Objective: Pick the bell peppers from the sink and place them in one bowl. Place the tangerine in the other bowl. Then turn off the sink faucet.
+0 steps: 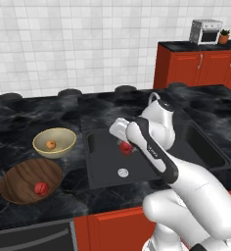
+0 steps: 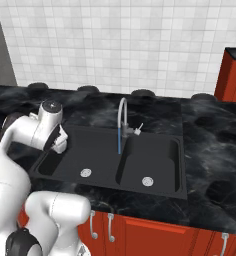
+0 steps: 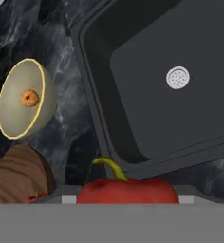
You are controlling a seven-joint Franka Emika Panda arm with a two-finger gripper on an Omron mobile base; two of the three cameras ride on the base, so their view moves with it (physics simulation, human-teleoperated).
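Gripper pinches a red bell pepper, raised above the sink. Second bell pepper sits in wooden bowl. Tangerine in cream-yellow bowl. Faucet streams water.

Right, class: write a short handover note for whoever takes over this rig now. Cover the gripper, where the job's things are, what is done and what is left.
Gripper: shut on a bell pepper, held above the sink.
Wooden bowl: holds the other bell pepper.
Cream-yellow bowl: holds the tangerine.
Faucet: water is running into the sink.
Done: one pepper and the tangerine placed.
Left: carry the held pepper to the wooden bowl, then turn off the faucet.
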